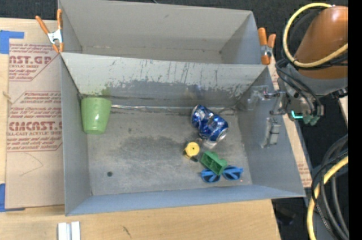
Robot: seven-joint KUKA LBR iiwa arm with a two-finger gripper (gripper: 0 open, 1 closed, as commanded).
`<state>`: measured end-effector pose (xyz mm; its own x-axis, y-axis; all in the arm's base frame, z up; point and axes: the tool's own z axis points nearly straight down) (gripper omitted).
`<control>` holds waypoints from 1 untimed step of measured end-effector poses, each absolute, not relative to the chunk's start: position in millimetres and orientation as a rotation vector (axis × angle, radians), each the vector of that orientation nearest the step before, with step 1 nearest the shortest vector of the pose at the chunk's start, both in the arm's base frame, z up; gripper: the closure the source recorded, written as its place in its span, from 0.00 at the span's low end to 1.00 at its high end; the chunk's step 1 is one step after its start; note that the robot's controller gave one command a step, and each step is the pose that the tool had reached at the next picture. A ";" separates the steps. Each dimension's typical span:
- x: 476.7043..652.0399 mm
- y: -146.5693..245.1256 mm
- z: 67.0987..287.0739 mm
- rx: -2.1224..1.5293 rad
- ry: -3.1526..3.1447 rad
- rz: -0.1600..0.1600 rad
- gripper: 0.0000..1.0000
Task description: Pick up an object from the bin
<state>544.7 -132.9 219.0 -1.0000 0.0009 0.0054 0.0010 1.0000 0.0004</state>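
gripper: hung over the bin's right sloping wall, nothing seen in it; couldn't tell if apart or together.
nearest thing: crushed blue can, right of floor centre, to the view's left of the gripper and lower down.
can axis: roughly upper-left to lower-right in view.
cluster: yellow disc, green block and blue clip-like pieces lay just below the can, block touching the blue pieces.
far item: green cup on its side at the left wall, well apart.
room: open floor left of the can; right wall close, likely tight on that side.
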 end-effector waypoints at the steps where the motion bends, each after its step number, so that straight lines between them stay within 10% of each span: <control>1: 538.8 -66.0 99.1 0.076 -3.158 0.004 0.00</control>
